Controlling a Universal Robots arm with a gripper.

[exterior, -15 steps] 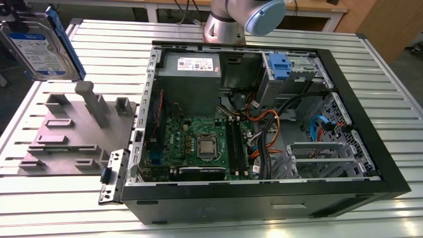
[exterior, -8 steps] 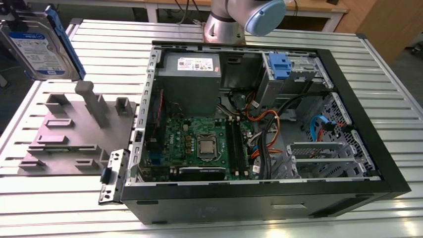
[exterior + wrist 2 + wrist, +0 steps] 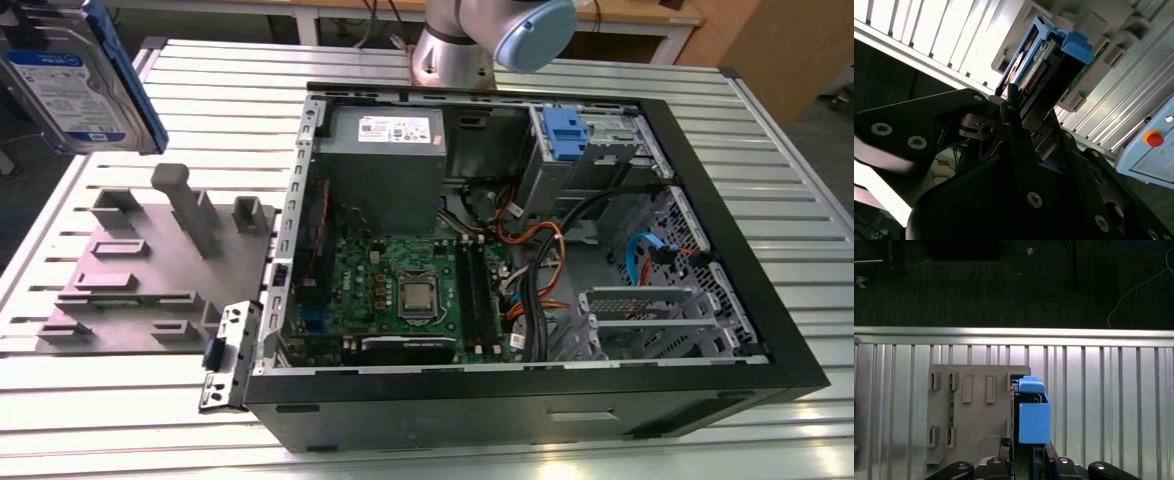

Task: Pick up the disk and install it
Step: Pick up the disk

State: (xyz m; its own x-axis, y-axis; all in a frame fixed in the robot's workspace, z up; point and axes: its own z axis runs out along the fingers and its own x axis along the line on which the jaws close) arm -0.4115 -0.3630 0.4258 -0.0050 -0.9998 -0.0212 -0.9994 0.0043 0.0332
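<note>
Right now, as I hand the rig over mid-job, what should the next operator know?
Gripper: shut on the disk, holding it in the air.
Disk: at the exterior view's left, lifted off the grey fixture plate and outside the open computer case.
Done: pickup.
Left: install; the disk is not yet in the case.
</note>
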